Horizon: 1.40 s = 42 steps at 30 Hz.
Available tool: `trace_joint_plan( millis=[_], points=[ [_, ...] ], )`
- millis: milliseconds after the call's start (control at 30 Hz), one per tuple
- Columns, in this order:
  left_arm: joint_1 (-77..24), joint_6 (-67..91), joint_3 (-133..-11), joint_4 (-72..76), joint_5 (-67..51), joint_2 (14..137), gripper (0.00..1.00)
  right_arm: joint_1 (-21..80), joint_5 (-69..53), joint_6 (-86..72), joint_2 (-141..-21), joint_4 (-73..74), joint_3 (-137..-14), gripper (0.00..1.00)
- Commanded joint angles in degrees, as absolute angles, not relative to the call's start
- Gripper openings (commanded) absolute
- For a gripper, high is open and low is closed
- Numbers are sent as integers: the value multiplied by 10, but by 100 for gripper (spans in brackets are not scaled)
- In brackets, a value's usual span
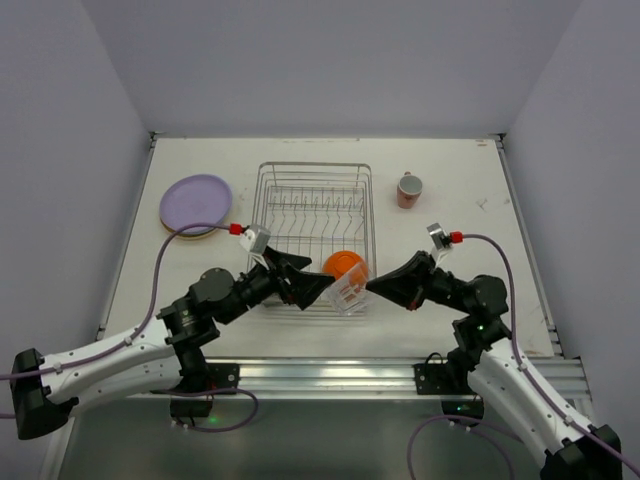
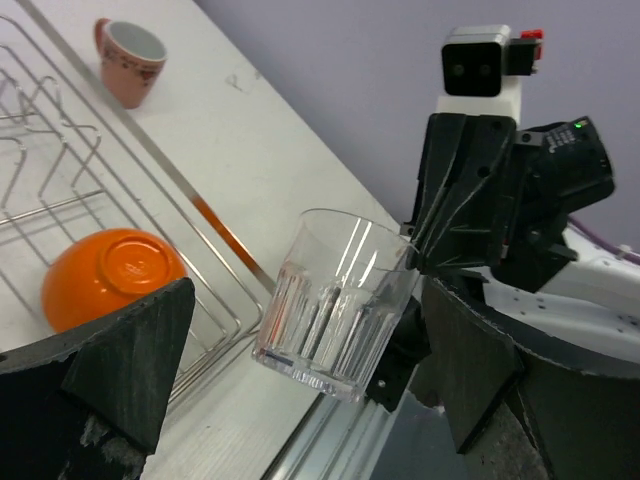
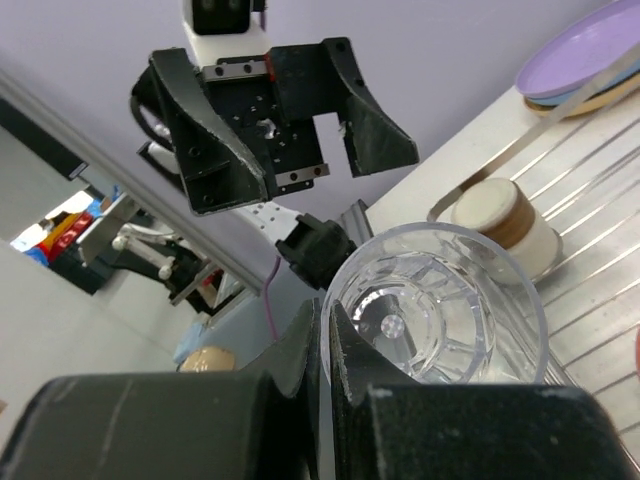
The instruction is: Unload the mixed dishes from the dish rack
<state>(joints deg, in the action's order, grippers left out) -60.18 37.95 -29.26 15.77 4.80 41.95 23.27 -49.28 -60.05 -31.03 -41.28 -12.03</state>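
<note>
Over the near-right corner of the dish rack [image 1: 262, 200], the clear glass [image 1: 350, 291] hangs in the air, tilted, with its mouth toward the right arm. The right fingers [image 3: 300, 372] pinch its rim, one inside the wall and one outside, which explains the tilt: a rim hold lets the heavy base swing off to one side (a slick ribbed wall like this would, I judge, slip readily if bumped). The left fingers [image 2: 125, 350] are spread wide and hold nothing. The glass lies just ahead of the gap between them, untouched, so this may be readiness to take it over, plain waiting or backing away after a handover; I cannot tell which. Inside the rack, at that same near-right corner, the orange bowl [image 1: 344, 265] sits mouth-down and is not yet unloaded. Right of the rack's far end the pink mug [image 1: 409, 189] stands upright on the desk [image 1: 450, 170]. Left of the rack a stack of plates [image 1: 196, 203] lies flat with the lavender one on top, so those look done. A cream cup [image 3: 505, 225] sits mouth-down by the rack's left side, inside the wire or just outside it, I cannot tell. The step in hand seems to be carrying the glass clear of the rack.
</note>
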Motion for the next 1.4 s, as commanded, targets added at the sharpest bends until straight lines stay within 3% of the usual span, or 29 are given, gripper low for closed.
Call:
trace_joint_plan(
  millis=[0, 167, 467, 667, 867, 1133, 1367],
  points=[
    [-605, 346, -340, 64, 133, 406, 100, 234, -442, -520, -300, -280, -190, 0],
    [-605, 332, -362, -23, 199, 392, 100, 233, -359, -411, -313, -80, -284, 0],
    [-605, 303, -393, -105, 258, 393, 100, 232, -179, -306, -386, 139, -417, 0],
    [-605, 295, -394, -113, 261, 398, 100, 233, -112, -291, -434, 169, -447, 0],
    [-604, 291, -410, -154, 278, 415, 100, 233, 44, -271, -488, 209, -481, 0],
    [-605, 289, -410, -160, 285, 413, 100, 228, 113, -264, -522, 219, -499, 0],
    [-605, 293, -403, -162, 287, 415, 100, 208, 191, -254, -641, 265, -563, 0]
  ],
)
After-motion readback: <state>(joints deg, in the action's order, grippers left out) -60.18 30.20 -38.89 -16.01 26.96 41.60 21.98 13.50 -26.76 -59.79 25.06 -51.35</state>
